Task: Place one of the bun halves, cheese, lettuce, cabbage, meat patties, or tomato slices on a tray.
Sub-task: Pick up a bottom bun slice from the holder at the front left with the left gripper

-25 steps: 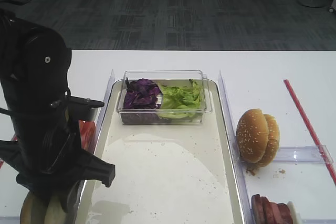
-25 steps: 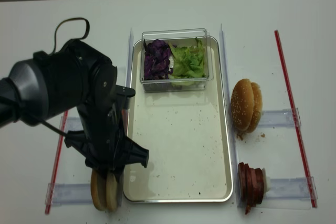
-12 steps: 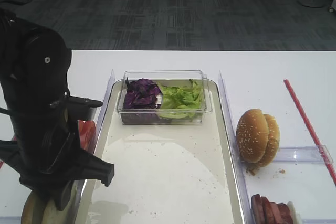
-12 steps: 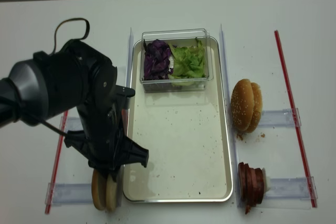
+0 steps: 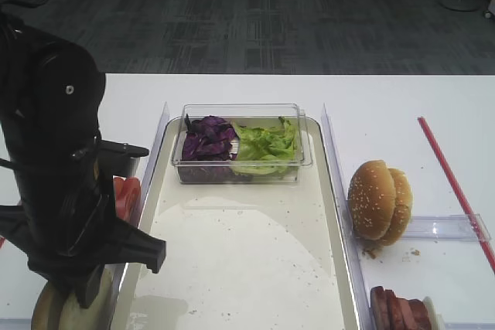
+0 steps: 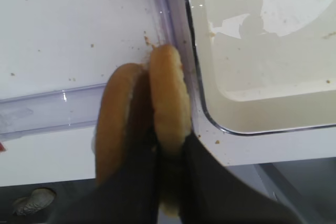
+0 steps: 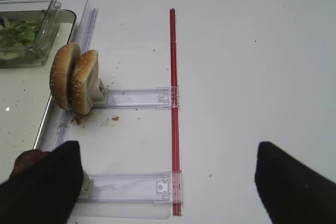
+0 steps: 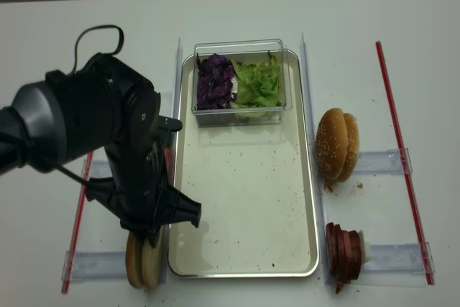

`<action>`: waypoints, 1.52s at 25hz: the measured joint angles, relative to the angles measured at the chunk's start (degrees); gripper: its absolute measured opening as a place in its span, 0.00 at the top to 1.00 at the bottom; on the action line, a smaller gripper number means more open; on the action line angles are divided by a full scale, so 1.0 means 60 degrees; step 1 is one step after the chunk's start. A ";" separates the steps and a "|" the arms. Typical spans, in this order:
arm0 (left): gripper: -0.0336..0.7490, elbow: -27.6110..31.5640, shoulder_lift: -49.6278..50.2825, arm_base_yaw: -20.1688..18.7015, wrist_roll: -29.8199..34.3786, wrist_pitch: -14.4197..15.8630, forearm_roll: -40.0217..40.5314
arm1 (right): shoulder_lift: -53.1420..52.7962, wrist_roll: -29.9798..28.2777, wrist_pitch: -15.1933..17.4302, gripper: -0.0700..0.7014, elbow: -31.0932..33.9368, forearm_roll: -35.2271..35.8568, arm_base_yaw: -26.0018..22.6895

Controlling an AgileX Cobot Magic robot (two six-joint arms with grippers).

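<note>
Holding cabbage [image 8: 213,81] & lettuce [image 8: 257,83]: clear tub [image 8: 241,114]

You see a white table [image 8: 237,12], the tray [image 8: 244,221] in its middle, clear plastic rails [image 7: 139,97] at both sides, a red strip [image 7: 172,77] at right.

Tray [image 8: 244,199] front wide open; clear tub [image 8: 241,80] across back end.

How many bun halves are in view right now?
4. Two plain bun halves stand on edge left of the tray, the tray-side one clamped in the left end effector. Two sesame halves stand on edge right of the tray. The arm may hide others.
</note>
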 joint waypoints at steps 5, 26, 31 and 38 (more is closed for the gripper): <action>0.91 0.0000 0.0000 0.0000 0.0000 0.0024 0.0000 | 0.0000 0.0000 0.0000 0.03 0.0000 0.0000 0.0000; 0.91 -0.1474 0.0022 0.0000 0.0000 0.0719 -0.0126 | 0.0000 0.0000 0.0000 0.03 0.0000 0.0000 0.0000; 0.91 -0.1512 0.0022 0.0000 0.0156 0.0719 -0.0453 | 0.0000 0.0000 0.0000 0.03 0.0000 0.0000 0.0000; 0.91 -0.1512 0.0022 0.0000 0.0450 0.0719 -0.0508 | 0.0000 0.0000 0.0000 0.03 0.0000 0.0000 0.0000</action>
